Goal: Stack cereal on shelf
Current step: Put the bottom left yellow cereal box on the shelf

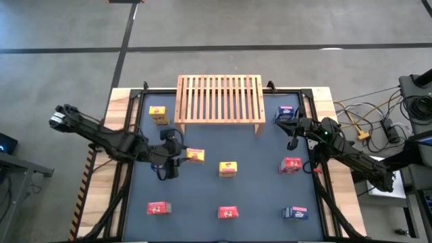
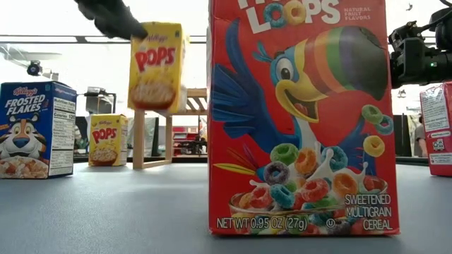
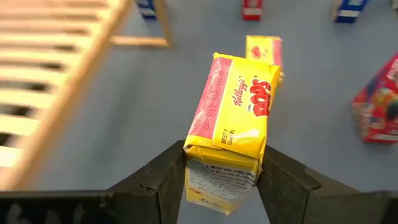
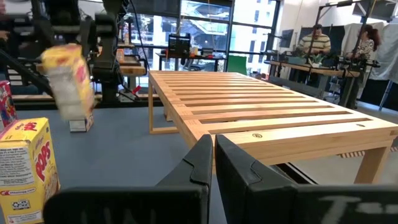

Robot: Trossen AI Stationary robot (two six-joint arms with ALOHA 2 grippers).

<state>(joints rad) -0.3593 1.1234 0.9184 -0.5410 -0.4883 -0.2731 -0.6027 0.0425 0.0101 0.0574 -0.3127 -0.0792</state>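
Grey concrete floor surrounds a dark blue-grey worktop [image 1: 256, 192] edged in pale wood, and beyond it the low and right wrist views show a bright workshop with glass walls, benches and people far off. Cables lie on the floor to the right of the worktop.

At the left of centre the left hand [image 1: 177, 154] is clenched on a yellow Pops box [image 3: 233, 121]: its two dark fingers [image 3: 163, 180] press the box's lower end from either side, and the box tilts away from them, lifted clear of the worktop. In the low view the same box hangs in the air above the surface, in front of the wooden rack. Just beyond it a second yellow box [image 1: 228, 169] lies near the middle of the worktop, and a third yellow box [image 1: 158, 115] stands at the rear left, beside the shelf [image 1: 219, 98].

The shelf, a light wooden slatted rack on short legs, sits at the centre rear with nothing on its slats.

The right hand [image 1: 292, 140] waits at the rear right, near the shelf's right end, its fingers pressed together on nothing. A blue box [image 1: 285, 112] stands behind it and a red box [image 1: 291, 165] just in front. Along the front edge stand two red boxes [image 1: 159, 208] [image 1: 228, 213] and another blue box [image 1: 295, 213]. A Frosted Flakes box [image 2: 32, 129] shows at the low view's left
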